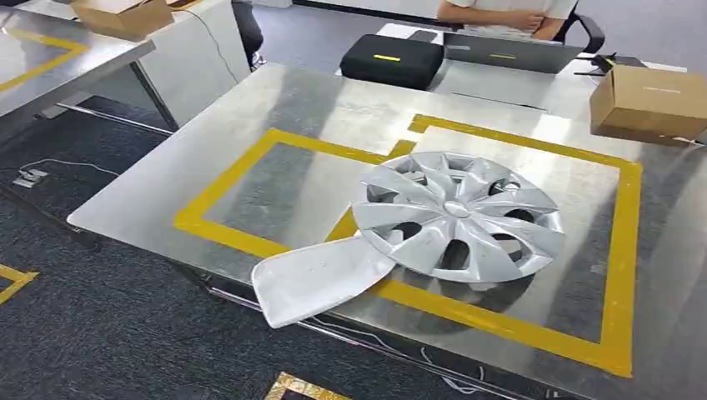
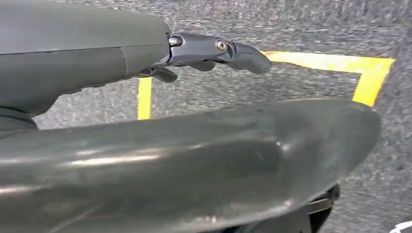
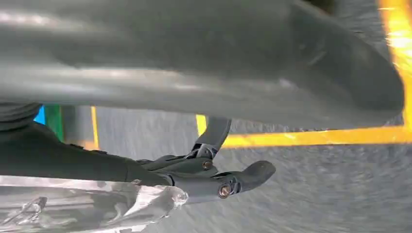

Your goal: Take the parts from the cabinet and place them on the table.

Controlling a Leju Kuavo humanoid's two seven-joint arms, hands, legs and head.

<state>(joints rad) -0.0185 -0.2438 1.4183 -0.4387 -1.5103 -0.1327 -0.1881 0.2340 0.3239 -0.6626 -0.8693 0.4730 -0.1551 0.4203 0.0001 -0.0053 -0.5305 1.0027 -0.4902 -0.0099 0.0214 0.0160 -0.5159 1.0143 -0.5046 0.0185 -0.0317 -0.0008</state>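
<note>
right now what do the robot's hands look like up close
Left hand: smooth grey cover, dark glossy fingers joined by small metal screws. Right hand: the same dark fingers with brass-coloured screws and a thick grey thumb.

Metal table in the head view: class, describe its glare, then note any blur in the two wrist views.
Head view: the table shows soft glare at its far side, beside the hubcap. Left wrist view: sharp fingers, blurred carpet. Right wrist view: blurred yellow tape.

No legible txt, labels or nos. on anything in view
</note>
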